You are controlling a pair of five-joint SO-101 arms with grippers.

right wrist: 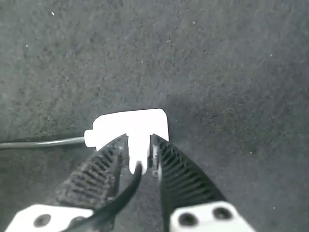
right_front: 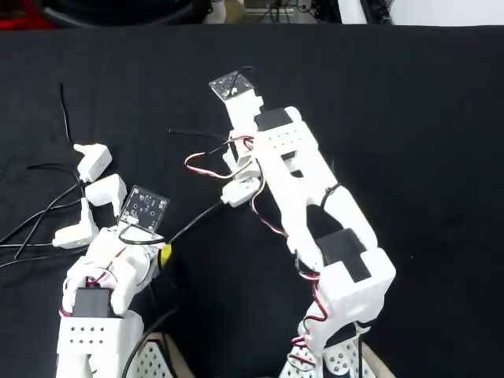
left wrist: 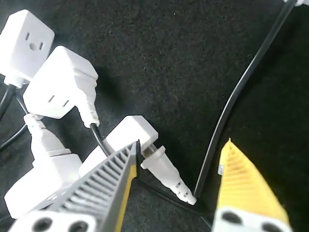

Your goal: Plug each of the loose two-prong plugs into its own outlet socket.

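This looks like a robotics lab or a maker's workbench. A black cloth [right_front: 425, 118] covers the table across the whole high view. Two white plastic arms stand on it, the left arm [right_front: 106, 276] at lower left and the right arm [right_front: 315, 205] at centre. Each carries bare red-and-white wires [right_front: 189, 161] and an uncased camera board [right_front: 146, 206] at the wrist. Loose sockets [right_front: 105, 191] with black cords lie at the left. Past the cloth, along the top edge, sit cables [right_front: 276, 12] and something red [right_front: 20, 14].
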